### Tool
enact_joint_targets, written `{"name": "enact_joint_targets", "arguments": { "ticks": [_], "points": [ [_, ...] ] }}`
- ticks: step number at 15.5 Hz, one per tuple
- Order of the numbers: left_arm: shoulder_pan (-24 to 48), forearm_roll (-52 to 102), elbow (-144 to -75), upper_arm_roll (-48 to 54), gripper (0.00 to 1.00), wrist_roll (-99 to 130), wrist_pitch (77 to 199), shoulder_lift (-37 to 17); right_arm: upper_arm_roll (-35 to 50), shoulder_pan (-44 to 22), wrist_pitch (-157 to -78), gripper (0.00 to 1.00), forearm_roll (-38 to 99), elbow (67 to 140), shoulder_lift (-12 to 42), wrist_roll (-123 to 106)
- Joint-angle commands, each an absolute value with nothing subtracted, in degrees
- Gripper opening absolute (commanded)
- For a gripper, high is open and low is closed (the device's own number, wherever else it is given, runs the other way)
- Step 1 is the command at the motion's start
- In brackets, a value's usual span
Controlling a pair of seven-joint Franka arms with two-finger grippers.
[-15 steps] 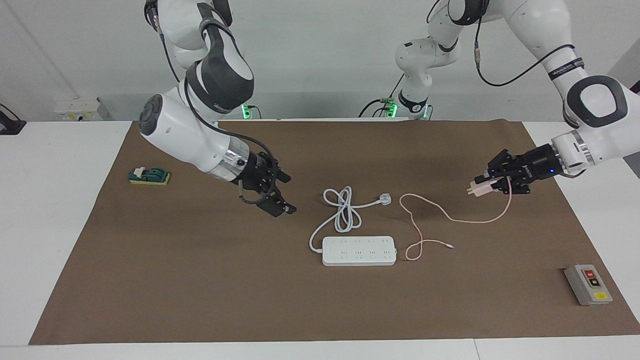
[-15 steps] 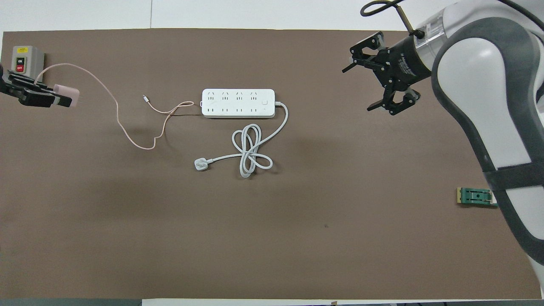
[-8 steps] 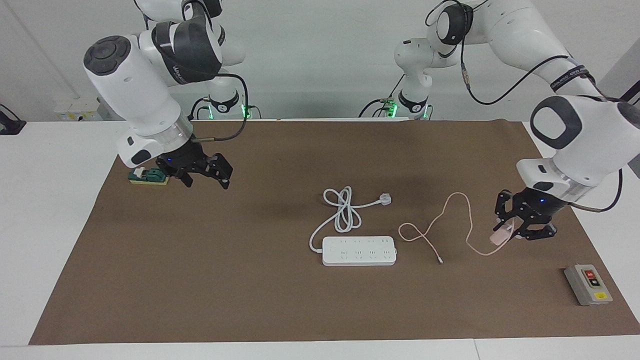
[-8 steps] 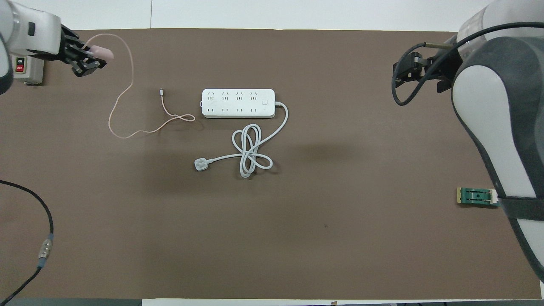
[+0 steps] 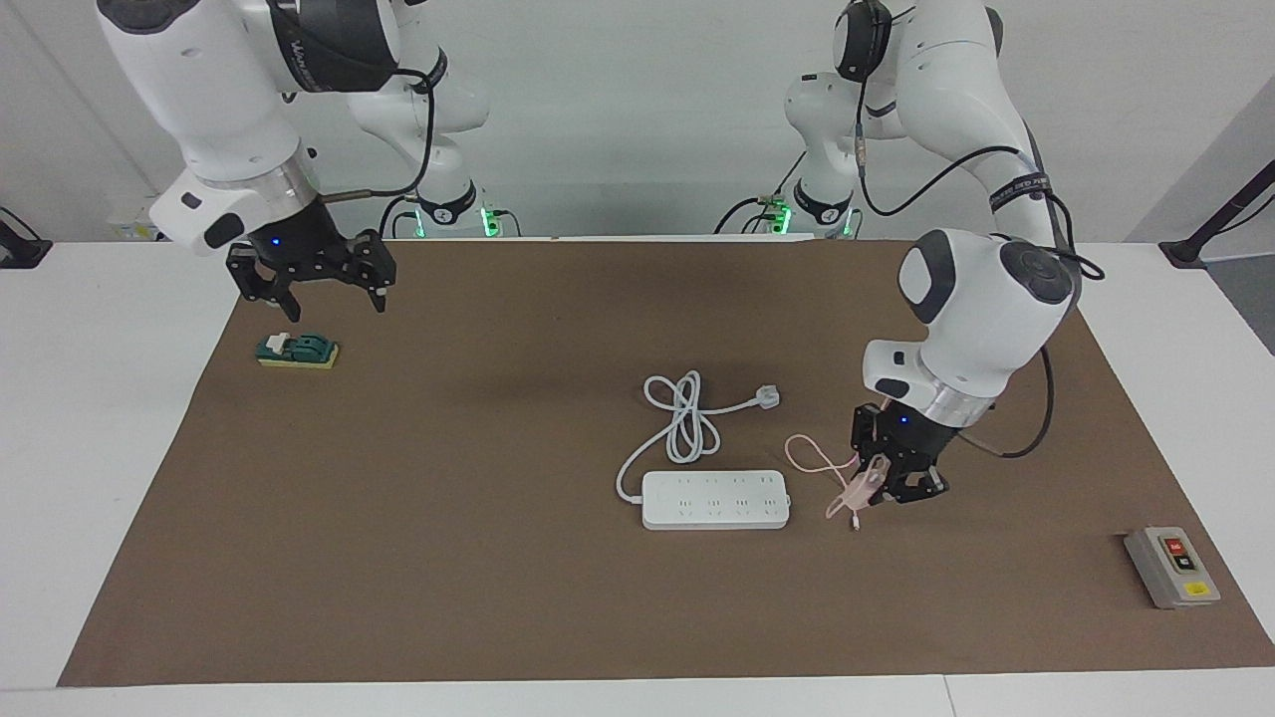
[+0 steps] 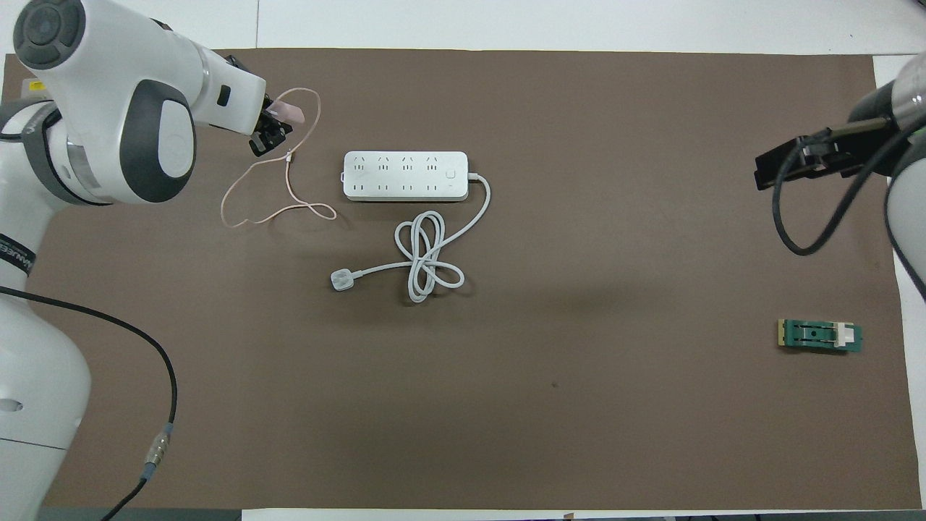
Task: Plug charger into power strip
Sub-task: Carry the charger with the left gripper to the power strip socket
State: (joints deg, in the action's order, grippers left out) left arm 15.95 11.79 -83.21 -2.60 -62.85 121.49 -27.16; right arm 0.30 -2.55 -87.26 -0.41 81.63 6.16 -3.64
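Left gripper (image 5: 882,476) is clamped on the charger (image 5: 869,480), holding the small pale-pink adapter up in the air just off the power strip's end that faces the left arm's end of the table. From the overhead view the charger (image 6: 291,111) shows as a pink block at the gripper's tip (image 6: 273,129), over the brown mat (image 5: 498,558) and close to the table's edge farthest from the robots. Its thin pink cable (image 6: 268,199) hangs down from the gripper and lies in loose loops on the mat, beside that same short end of the strip, apart from it.

The power strip (image 5: 715,500) lies flat near the middle of the mat, its long side running along the table's length, sockets facing up. Its thick white cord (image 5: 682,423) leaves the end toward the right arm's end of the table and is bundled in a loop nearer to the robots, ending in a white plug (image 5: 765,397) that rests on the mat.

Right gripper (image 5: 311,279) waits with its fingers spread apart and empty, raised over the mat at the right arm's end of the table, off to the side of a small green switch block (image 5: 297,351). A grey box with red and black buttons (image 5: 1172,567) sits at the mat's corner at the left arm's end, toward the edge farthest from the robots.
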Motion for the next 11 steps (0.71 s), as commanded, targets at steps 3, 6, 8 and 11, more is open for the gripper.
{"name": "enact_joint_targets", "arguments": {
  "ticks": [3,6,8,11],
  "points": [
    [19.5,10.7,-94.6,-3.2,0.00,-60.2,123.3,-20.6,1.5,-0.4,-88.6,1.00,-0.5,94.8,-2.9,-2.3],
    [22.1,10.7,-97.6,-3.3,0.00,-59.8,123.4,-19.3,1.6,-0.3,-89.1,1.00,-0.5,95.2,-3.0,-0.5],
    [23.3,10.7,-97.9,-3.3,0.00,-58.5,123.2,-19.2,1.8,-0.1,-89.4,1.00,-0.3,94.9,-2.9,-0.4],
    [25.2,10.8,-99.9,-3.1,0.00,-53.2,123.0,-18.7,2.4,-0.1,-89.4,1.00,-0.2,94.8,-2.9,-0.1]
  ]
}}
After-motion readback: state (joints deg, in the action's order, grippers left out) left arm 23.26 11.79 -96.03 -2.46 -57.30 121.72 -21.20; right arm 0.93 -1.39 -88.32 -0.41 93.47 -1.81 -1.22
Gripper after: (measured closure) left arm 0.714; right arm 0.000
